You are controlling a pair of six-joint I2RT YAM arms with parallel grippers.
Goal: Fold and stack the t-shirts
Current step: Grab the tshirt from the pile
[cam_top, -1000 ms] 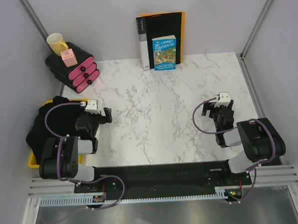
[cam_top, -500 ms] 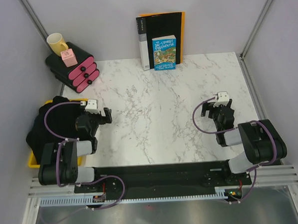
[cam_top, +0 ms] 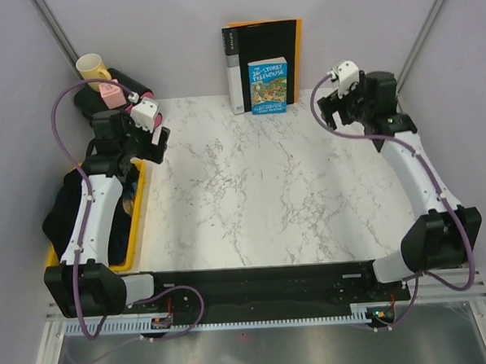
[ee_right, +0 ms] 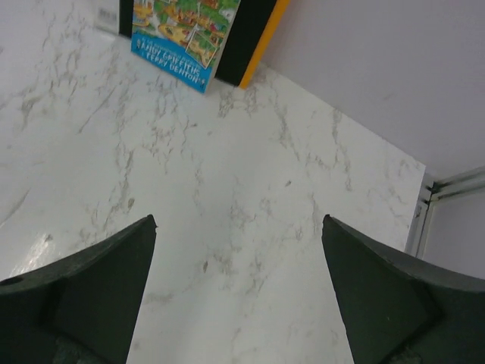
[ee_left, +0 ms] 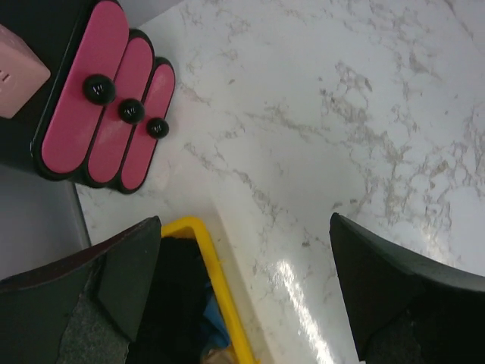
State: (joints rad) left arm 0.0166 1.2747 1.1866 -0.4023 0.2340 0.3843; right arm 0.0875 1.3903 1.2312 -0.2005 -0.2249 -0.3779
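The left jaws are spread wide and empty, hanging over the far end of the yellow bin point(ee_left: 206, 262). Their wrist view looks down on the bin's rim, with the pink-fronted drawers point(ee_left: 114, 121) just beyond at the desk's far left corner. The right jaws are also spread wide and hold nothing. They hang over bare marble near the far right corner, close to the book point(ee_right: 182, 30) propped against the black binder point(cam_top: 261, 55) at the far edge. Both arms are stretched out from their bases on the near edge, the left arm point(cam_top: 93, 206) along the left edge and the right arm point(cam_top: 413, 165) along the right.

The t-shirts point(cam_top: 67, 214) lie together as one crumpled heap in the bin at the desk's left edge, toward the near left corner. Most of it is dark cloth, which spills over the bin's outer side, and a bit of blue shows deeper in.

The task looks unstarted. No shirt lies on the desk point(cam_top: 268, 189), flat or folded, and there is no stack. Each shirt has yet to be lifted out, spread, folded and piled.

The heap's long axis follows the bin, near to far along the left edge. No collar, hem or sleeve can be made out, so I cannot tell which way any shirt points.
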